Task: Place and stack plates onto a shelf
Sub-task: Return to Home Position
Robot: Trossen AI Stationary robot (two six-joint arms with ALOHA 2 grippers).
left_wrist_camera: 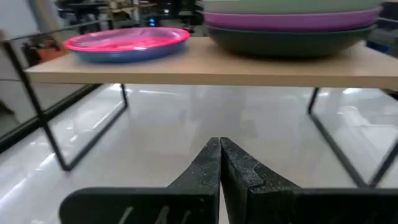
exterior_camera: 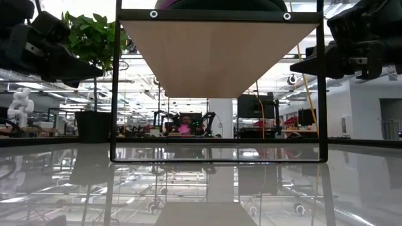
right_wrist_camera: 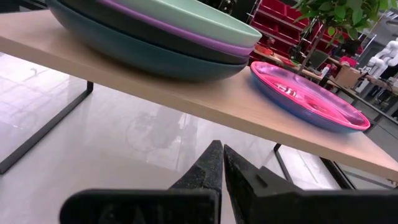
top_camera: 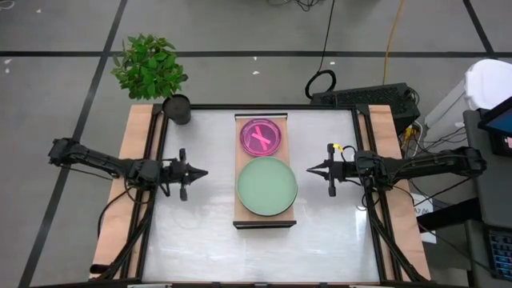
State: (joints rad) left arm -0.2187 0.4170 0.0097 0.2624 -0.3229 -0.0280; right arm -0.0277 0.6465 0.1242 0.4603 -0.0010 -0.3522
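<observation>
**A:** From above, what sits where?

**B:** The shelf (top_camera: pixel 264 222) stands mid-table (top_camera: pixel 200 240) with two piles on it. At the far end a pink plate (top_camera: pixel 261 137) is on top. At the near end a big green plate (top_camera: pixel 267 186) is on top, nearly as wide as the board. The left gripper (top_camera: pixel 202 172) and right gripper (top_camera: pixel 312 169) flank the shelf, both clear of it, tips pointing inward. Each is pinched closed on nothing. A plant (top_camera: pixel 150 66) stands off the far left corner.

**A:** And at table level?

**B:** Mostly the board's underside on its thin dark legs (exterior_camera: pixel 114 81). The arms hang high at either side.

**A:** Left wrist?

**B:** Tips pressed together, empty, lower than the board. Up on the board the pink plate rests on a bluish plate (left_wrist_camera: pixel 124 56). Beside them the green one sits over a purple plate (left_wrist_camera: pixel 292 18), with a dark one beneath.

**A:** Right wrist?

**B:** Same clenched tips. In the big pile a teal plate (right_wrist_camera: pixel 137 59) is lowest, purple is higher, and green is on top.

**A:** How would they handle?

**B:** My guess is stiff, light and plastic-looking, not very fragile. They're glossy, so likely slippery. They're shallow with a flared rim, so I'd pinch the rim, one finger under the lip and one on top. They nest tightly and leave little gap. The top plate's overhanging edge looks like the place to take hold.
</observation>
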